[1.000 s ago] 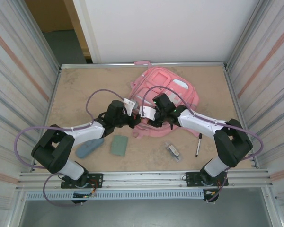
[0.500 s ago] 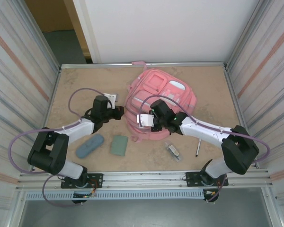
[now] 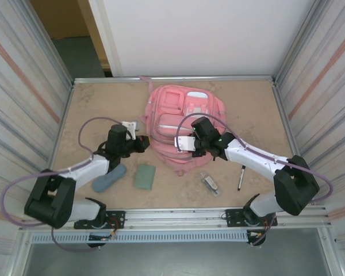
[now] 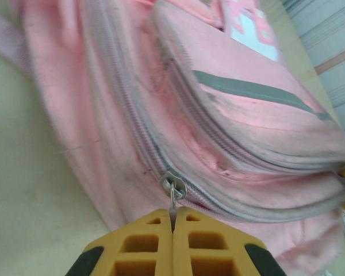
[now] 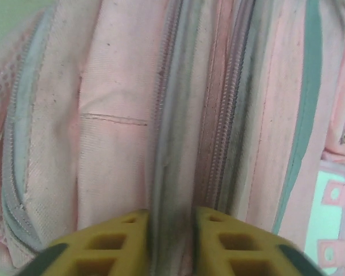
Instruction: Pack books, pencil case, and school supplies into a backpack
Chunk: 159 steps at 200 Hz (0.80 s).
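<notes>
The pink backpack (image 3: 181,118) lies front-up at the table's middle back, its pockets facing the camera. My left gripper (image 3: 141,141) is at its left edge; in the left wrist view (image 4: 173,214) the yellow fingers are shut on the metal zipper pull (image 4: 172,194). My right gripper (image 3: 189,144) is on the backpack's near side, and the right wrist view (image 5: 171,221) has it shut on a grey-pink ridge of backpack (image 5: 115,144) fabric beside a zipper. The blue-grey pencil case (image 3: 109,178), sage-green book (image 3: 144,176), clear-and-grey item (image 3: 210,184) and black pen (image 3: 241,176) lie near the front. The orange-yellow book is out of view.
Corrugated metal walls (image 3: 23,86) close in the left and right sides, and a white panel stands behind. An aluminium rail (image 3: 172,215) runs along the near edge. Bare tabletop (image 3: 92,103) lies left of the backpack.
The backpack has swung left and turned so its front pockets face up. My left gripper pulled back to the left with the zipper pull; the right gripper stayed on the backpack.
</notes>
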Each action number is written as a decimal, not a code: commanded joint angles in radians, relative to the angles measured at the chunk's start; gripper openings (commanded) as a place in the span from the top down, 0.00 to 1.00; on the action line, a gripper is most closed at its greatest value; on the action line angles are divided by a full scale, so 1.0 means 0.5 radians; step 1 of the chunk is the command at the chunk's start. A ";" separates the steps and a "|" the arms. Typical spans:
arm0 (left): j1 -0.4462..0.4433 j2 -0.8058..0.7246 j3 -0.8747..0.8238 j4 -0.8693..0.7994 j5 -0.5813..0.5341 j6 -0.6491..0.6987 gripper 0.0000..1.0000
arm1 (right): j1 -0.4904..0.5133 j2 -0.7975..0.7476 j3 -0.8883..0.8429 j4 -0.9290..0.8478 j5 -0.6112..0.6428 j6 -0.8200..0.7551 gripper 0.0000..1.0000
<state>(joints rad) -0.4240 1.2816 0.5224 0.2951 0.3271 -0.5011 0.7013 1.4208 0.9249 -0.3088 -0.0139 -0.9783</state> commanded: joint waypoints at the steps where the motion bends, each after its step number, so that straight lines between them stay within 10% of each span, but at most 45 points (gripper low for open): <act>1: -0.183 -0.195 -0.055 -0.005 -0.202 -0.142 1.00 | -0.043 -0.076 0.149 -0.304 -0.396 0.087 0.67; 58: -0.458 -0.271 -0.014 0.004 -0.343 -0.265 1.00 | 0.143 -0.128 0.033 -0.074 -0.676 0.319 0.57; 159: -0.673 -0.083 0.133 0.063 -0.259 -0.299 1.00 | 0.343 0.193 -0.051 0.355 0.142 0.445 0.60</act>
<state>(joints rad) -0.7399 1.2339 0.5438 0.2626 0.1730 -0.6334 0.8543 1.4746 0.9157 -0.1883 -0.1059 -0.7921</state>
